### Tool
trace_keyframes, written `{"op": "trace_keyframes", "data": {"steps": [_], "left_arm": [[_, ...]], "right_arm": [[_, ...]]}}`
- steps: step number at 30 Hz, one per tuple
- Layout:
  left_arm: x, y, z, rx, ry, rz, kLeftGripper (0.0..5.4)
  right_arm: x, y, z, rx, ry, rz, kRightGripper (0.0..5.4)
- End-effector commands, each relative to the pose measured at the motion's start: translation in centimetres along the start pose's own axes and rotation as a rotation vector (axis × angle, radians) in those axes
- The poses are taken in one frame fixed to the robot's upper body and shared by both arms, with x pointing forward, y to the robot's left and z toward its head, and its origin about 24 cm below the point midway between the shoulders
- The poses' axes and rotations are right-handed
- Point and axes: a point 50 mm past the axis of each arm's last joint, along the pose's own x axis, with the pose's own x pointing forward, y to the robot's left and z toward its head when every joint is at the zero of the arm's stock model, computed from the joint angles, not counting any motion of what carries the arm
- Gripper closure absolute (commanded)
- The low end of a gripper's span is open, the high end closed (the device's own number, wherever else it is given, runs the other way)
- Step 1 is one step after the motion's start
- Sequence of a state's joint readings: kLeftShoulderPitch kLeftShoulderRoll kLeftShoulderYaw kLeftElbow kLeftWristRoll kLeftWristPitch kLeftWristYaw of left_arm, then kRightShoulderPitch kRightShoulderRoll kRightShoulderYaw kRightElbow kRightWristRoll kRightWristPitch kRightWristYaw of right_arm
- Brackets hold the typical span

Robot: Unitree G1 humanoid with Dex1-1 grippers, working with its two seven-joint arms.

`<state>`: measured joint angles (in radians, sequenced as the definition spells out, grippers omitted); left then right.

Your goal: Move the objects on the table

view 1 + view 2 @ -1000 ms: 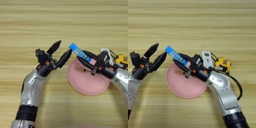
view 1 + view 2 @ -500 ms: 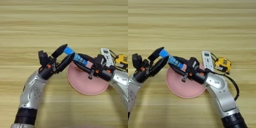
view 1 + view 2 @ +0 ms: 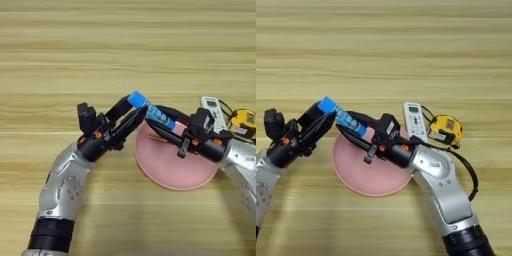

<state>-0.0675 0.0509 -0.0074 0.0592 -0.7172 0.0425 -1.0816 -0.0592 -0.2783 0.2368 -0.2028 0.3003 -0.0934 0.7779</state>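
Two grippers share the blue glue stick (image 3: 150,111) right now, which hangs in the air over the left rim of the pink plate (image 3: 172,172), tilted with its cap end up and to the left. From the right, the right gripper (image 3: 165,125) is clamped on its lower half; from the left, the left gripper (image 3: 134,116) has its black fingers either side of the cap end, apparently closing on it, though I cannot tell from here whether they truly press on it yet.

Under the stick, on the plate, lies the thin screwdriver (image 3: 159,139) (only a sliver of its amber handle shows past the right fingers). Beyond the plate sit the white remote (image 3: 415,121) and, just beside it, the yellow tape measure (image 3: 445,128), all on the wooden table (image 3: 125,45).

What worries me is the handover: if the right gripper lets go before the left has a firm hold on that short cap end, the stick could drop onto the plate and roll, or knock the screwdriver.

A second ago the left gripper stood spread wide and apart from the stick; half a second ago it had reached the cap.
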Motion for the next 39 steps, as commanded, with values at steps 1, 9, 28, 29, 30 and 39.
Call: {"op": "trace_keyframes", "data": {"steps": [1,9,28,29,30,39], "left_arm": [[0.17,-0.21,0.03,-0.004,-0.001,-0.014,2.93],[0.25,-0.10,-0.02,0.001,-0.001,-0.009,3.72],[0.17,0.20,0.03,0.012,-0.004,-0.004,4.03],[0.14,0.20,0.03,0.013,-0.004,-0.003,4.03],[0.10,0.20,0.02,0.014,-0.003,-0.003,4.05],[0.04,0.20,0.06,0.020,0.000,-0.002,4.05]], "right_arm": [[-0.08,-0.02,0.50,-0.012,-0.020,0.010,4.00],[-0.15,-0.26,0.40,-0.018,-0.014,0.008,4.00],[-0.13,-0.22,0.03,-0.021,0.002,0.023,3.31],[-0.13,-0.18,0.02,-0.021,0.003,0.025,3.28],[-0.12,-0.17,0.02,-0.021,0.002,0.025,3.06],[-0.10,-0.11,0.10,-0.014,-0.006,0.022,2.06]]}}
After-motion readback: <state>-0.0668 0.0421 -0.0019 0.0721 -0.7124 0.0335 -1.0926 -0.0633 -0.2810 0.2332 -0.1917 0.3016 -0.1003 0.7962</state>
